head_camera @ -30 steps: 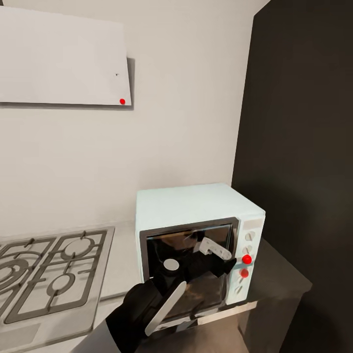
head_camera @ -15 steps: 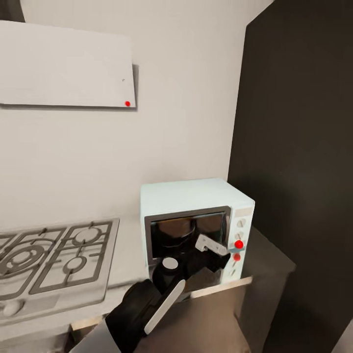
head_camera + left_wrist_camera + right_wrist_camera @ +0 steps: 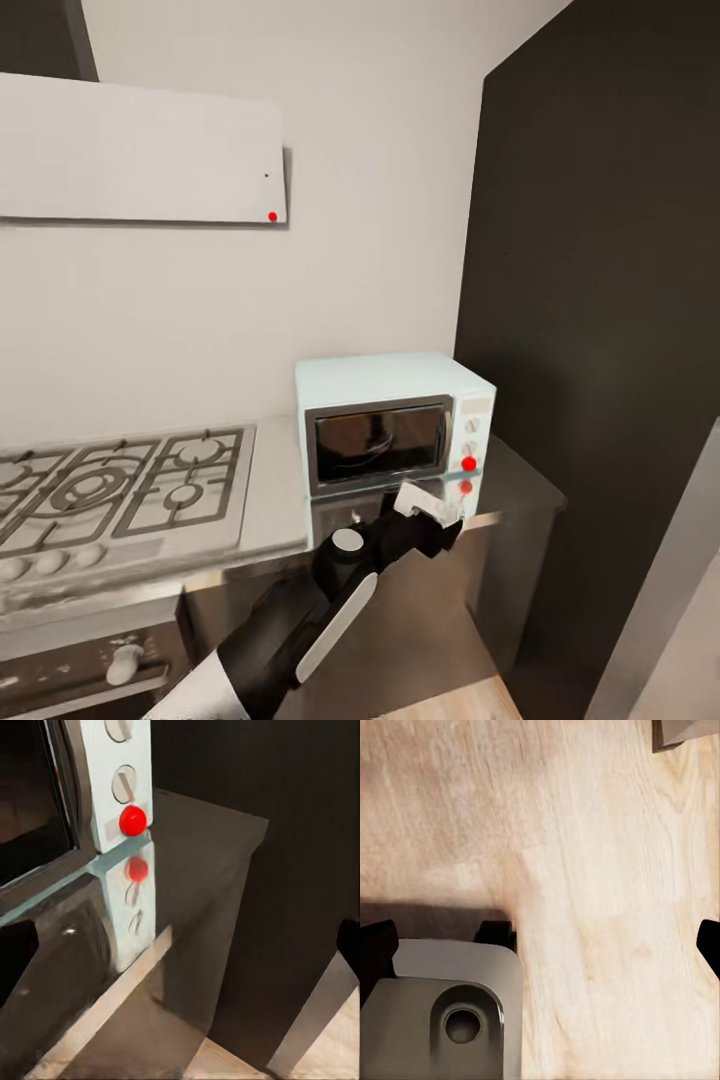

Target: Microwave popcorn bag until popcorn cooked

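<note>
At the far left of the head view, a steel gas hob point(image 3: 120, 490) with grey grates is lying flush in the glossy light-grey countertop point(image 3: 275, 500), and a flat white hood point(image 3: 140, 150) is hanging on the matte white wall above it. Below the hob, a black oven point(image 3: 90, 665) with a white knob is showing. Further right, the microwave point(image 3: 395, 420), a boxy pale mint shell with a dark glass door shut in a silver frame, is sitting on the countertop near its right end, beside a tall black cabinet point(image 3: 600, 300). A red dot is glowing on its white knob panel point(image 3: 120, 776). The left gripper point(image 3: 432, 507), pale grey on a black arm, is hovering just in front of the panel; its fingers are spread. The right wrist view is looking down on a pale wooden floor point(image 3: 607, 870) and a grey rounded piece of the robot's base point(image 3: 442, 1020); black fingertips point(image 3: 376, 945) are sitting wide apart at the edges, so the right gripper is spread.
</note>
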